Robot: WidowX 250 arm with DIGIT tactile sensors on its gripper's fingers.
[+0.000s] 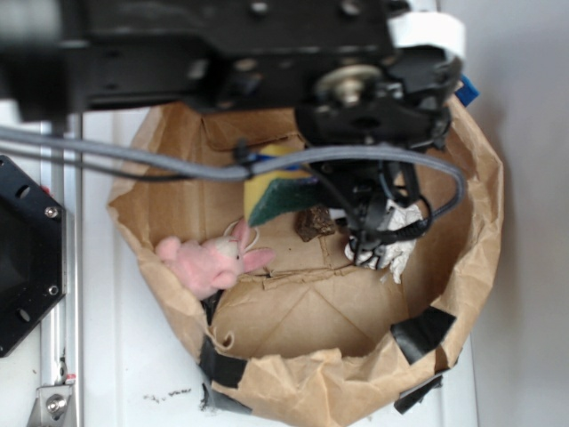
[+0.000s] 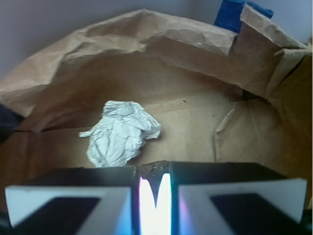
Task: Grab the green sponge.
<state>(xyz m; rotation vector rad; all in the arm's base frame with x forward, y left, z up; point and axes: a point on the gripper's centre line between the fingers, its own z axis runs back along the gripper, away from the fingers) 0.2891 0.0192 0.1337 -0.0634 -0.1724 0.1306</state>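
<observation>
The green sponge (image 1: 283, 197), yellow foam with a dark green layer, leans against the far inner wall of the paper bag (image 1: 302, 382). It does not show in the wrist view. My gripper (image 1: 366, 253) hangs inside the bag, to the right of the sponge and apart from it, over the crumpled white paper (image 1: 400, 245). Seen from the wrist, the gripper (image 2: 154, 169) has its fingers drawn together to a narrow slit. A dark rough bit shows at the tips; I cannot tell whether it is pinched.
A pink plush bunny (image 1: 212, 261) lies at the bag's left inner wall. A brown lump (image 1: 313, 222) sits between the sponge and my gripper. The white paper (image 2: 120, 132) lies ahead and to the left. Tall bag walls (image 2: 146, 29) ring everything.
</observation>
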